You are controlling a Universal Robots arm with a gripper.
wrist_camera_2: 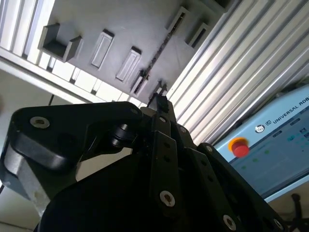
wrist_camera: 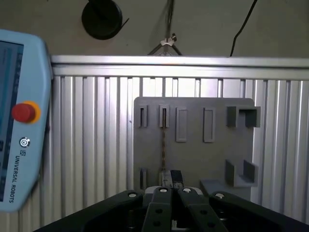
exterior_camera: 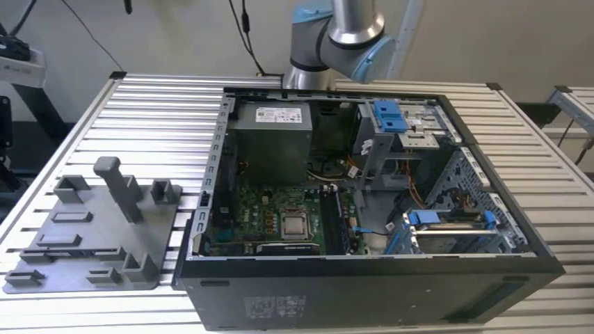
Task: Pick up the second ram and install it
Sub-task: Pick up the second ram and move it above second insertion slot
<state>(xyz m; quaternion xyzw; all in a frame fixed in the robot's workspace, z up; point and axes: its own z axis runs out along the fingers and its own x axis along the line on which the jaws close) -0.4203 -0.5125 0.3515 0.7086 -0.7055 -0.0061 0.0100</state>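
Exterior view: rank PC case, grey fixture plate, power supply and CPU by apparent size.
Largest to smallest:
1. PC case
2. grey fixture plate
3. power supply
4. CPU
The differences are plain, with no ties, and nearness to the camera does not change the order.

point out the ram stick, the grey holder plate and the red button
ram stick (wrist_camera: 163,145), first wrist view, middle of its thin edge
grey holder plate (wrist_camera: 195,162), first wrist view, bare flat face
red button (wrist_camera: 23,112), first wrist view, its round cap
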